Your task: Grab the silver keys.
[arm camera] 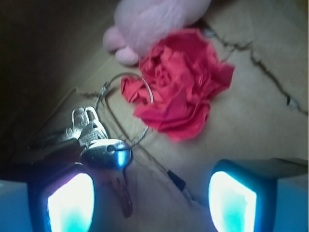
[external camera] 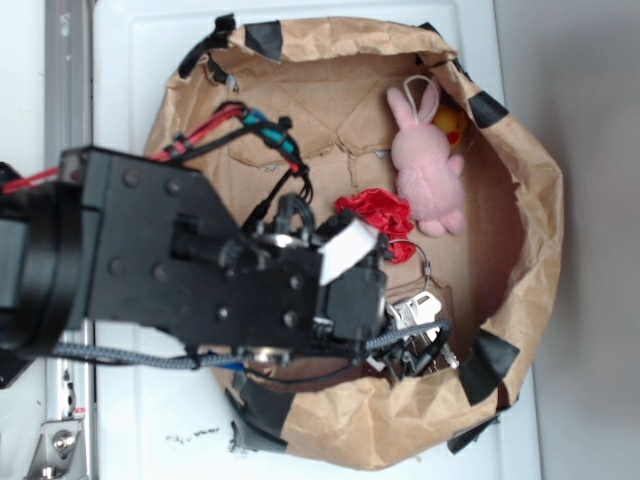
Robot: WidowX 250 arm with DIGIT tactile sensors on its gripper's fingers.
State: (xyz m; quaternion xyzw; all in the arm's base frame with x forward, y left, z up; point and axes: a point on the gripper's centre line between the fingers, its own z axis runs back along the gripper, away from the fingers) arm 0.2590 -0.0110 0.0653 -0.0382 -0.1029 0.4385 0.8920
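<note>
Hand (arm camera: 149,193) released, low inside the paper bag (external camera: 520,210) — silver keys (arm camera: 99,145) lie just beside its left fingertip (ring and red rosette (arm camera: 178,92) further ahead), nothing between the fingers yet — so approach looks nearly done, centering, closing and lifting remain.

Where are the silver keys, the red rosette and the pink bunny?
silver keys (arm camera: 104,152), wrist view, on the round head of the front key.
red rosette (arm camera: 181,89), wrist view, on its ruffled middle.
pink bunny (external camera: 428,165), exterior view, on its body.
</note>
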